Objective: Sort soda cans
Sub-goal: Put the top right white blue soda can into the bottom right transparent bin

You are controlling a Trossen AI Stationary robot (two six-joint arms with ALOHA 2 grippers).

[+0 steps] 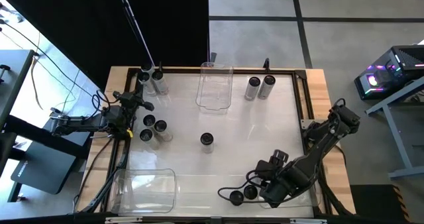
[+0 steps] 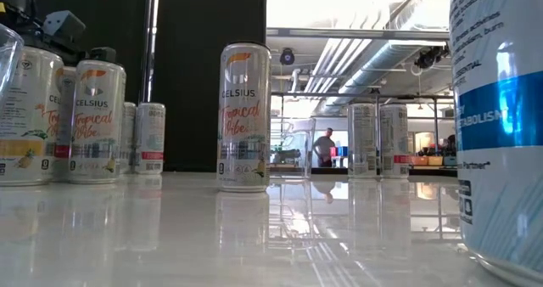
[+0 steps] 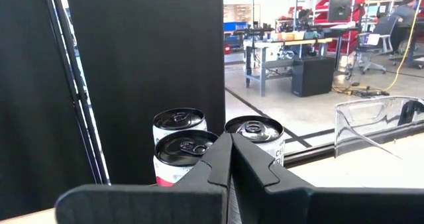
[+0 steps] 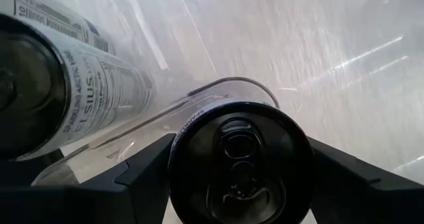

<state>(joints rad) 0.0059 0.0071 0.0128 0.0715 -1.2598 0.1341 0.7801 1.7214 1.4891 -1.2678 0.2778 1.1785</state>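
**Cans stand scattered on a white table as right gripper straddles one at the near edge**

Seen from above, the right gripper [image 1: 255,187] sits in the lower right of the frame, its fingers spread on either side of a can [image 4: 242,161] that fills the wrist picture between them; whether the fingers touch the can cannot be told. Just beside it stands another can [image 1: 236,197], whose side in the wrist picture carries small print and the letters "ELSIUS". The left gripper [image 1: 147,105], at the left edge of the table [image 1: 265,131], is pressed together with nothing between its fingers, and points toward three cans [image 1: 152,79] grouped in the upper left corner.

Elsewhere on the table, a single can [image 1: 207,139] stands near the middle, three cans [image 1: 154,128] cluster at centre left, and a pair [image 1: 260,87] stands at upper right. One clear bin [image 1: 214,86] sits at top centre, another [image 1: 144,189] at lower left.

From table height, the middle can [image 2: 244,117] reads "CELSIUS" with "Tropical Vibe" in orange script; a can at the left [image 2: 96,121] bears the same label. A large can at the right edge [image 2: 501,126] shows a blue band and partial words including "ABOLISM". A person [image 2: 323,148] stands far off in the room behind.
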